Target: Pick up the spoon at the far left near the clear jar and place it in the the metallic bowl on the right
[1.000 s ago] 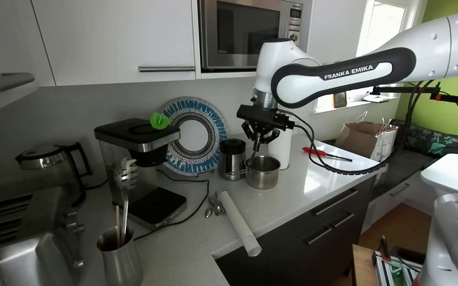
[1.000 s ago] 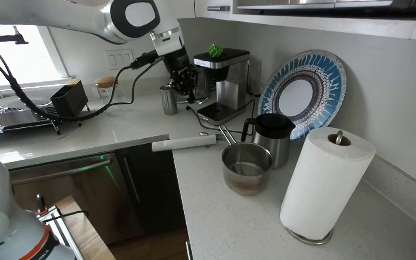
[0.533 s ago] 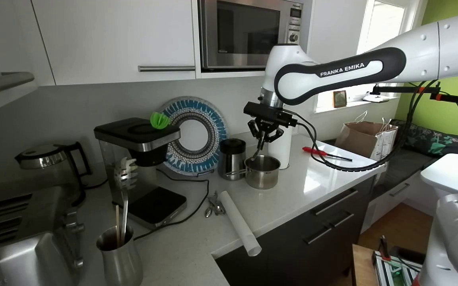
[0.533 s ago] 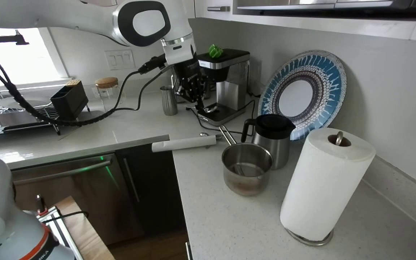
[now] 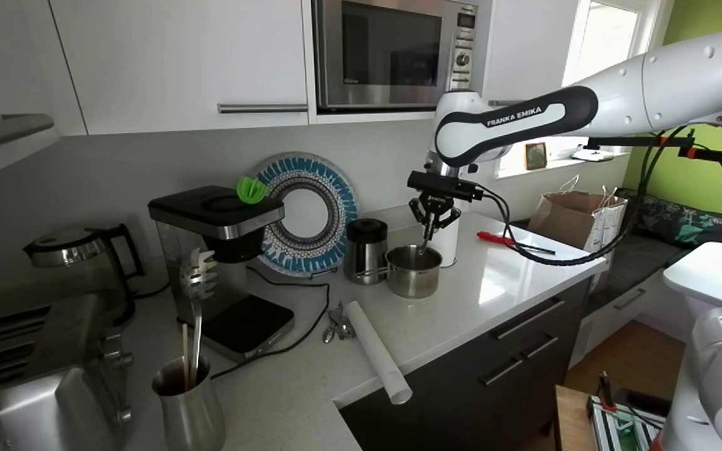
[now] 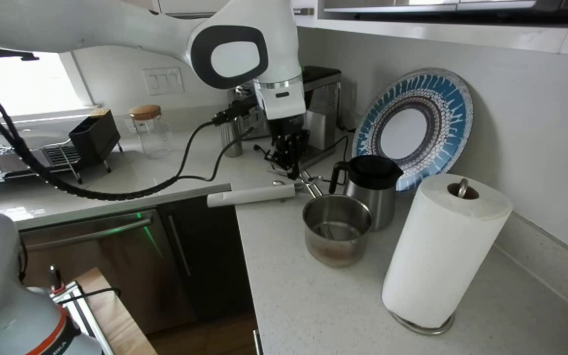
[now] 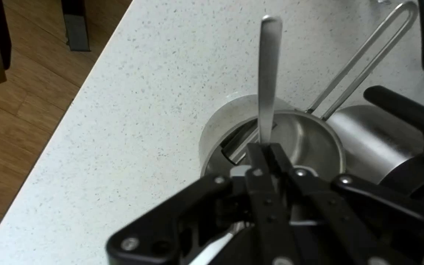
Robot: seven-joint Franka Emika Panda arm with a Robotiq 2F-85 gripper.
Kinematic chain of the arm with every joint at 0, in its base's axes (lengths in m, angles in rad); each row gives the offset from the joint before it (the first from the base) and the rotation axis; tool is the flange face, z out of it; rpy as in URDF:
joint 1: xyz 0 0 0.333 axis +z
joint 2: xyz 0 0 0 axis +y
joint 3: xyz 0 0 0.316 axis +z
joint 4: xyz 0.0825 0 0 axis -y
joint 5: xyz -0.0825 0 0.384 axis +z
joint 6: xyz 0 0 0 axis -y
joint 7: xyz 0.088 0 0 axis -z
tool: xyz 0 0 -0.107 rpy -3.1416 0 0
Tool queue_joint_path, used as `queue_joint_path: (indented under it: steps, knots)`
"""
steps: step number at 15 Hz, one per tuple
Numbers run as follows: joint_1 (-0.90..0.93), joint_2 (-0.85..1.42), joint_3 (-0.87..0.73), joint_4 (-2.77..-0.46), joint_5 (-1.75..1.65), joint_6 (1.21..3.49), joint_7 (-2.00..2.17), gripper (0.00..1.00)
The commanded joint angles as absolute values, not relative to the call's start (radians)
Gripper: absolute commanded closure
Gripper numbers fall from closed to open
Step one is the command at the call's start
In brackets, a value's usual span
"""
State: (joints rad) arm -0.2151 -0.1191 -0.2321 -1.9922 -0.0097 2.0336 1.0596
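Note:
My gripper point(image 5: 428, 235) is shut on the spoon point(image 7: 269, 70); in the wrist view the spoon's flat metal handle sticks out past the fingertips point(image 7: 263, 146). In an exterior view the gripper point(image 6: 293, 173) holds the spoon point(image 6: 311, 180) behind and above the metallic bowl point(image 6: 334, 254), a small steel pot with a long wire handle. The bowl also shows in an exterior view point(image 5: 412, 285) and lies below the fingers in the wrist view point(image 7: 317, 147). A dark streaked shape lies inside it; I cannot tell whether it is an object or a reflection. The clear jar point(image 6: 151, 130) stands far left.
A black-lidded steel carafe point(image 6: 375, 199) stands against the bowl. A paper towel roll point(image 6: 442, 256) stands nearby. A white rolled sheet point(image 6: 252, 195) and loose metal spoons point(image 5: 338, 324) lie by the counter's inner corner. A coffee maker point(image 5: 223, 250) and patterned plate point(image 6: 414, 123) stand behind.
My gripper has moved right in both exterior views, and downward in one of them, coming nearer to the bowl with the spoon in it. The bowl has not moved.

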Motion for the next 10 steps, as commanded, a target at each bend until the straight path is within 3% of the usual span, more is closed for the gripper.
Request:
queue_joint_path:
  steps: [1,10]
  knots:
    - [-0.237,-0.017,-0.250,-1.895,0.054,1.985,0.957,0.98]
    - [-0.268,0.259,-0.269,-1.621,0.147,1.794,0.833,0.98]
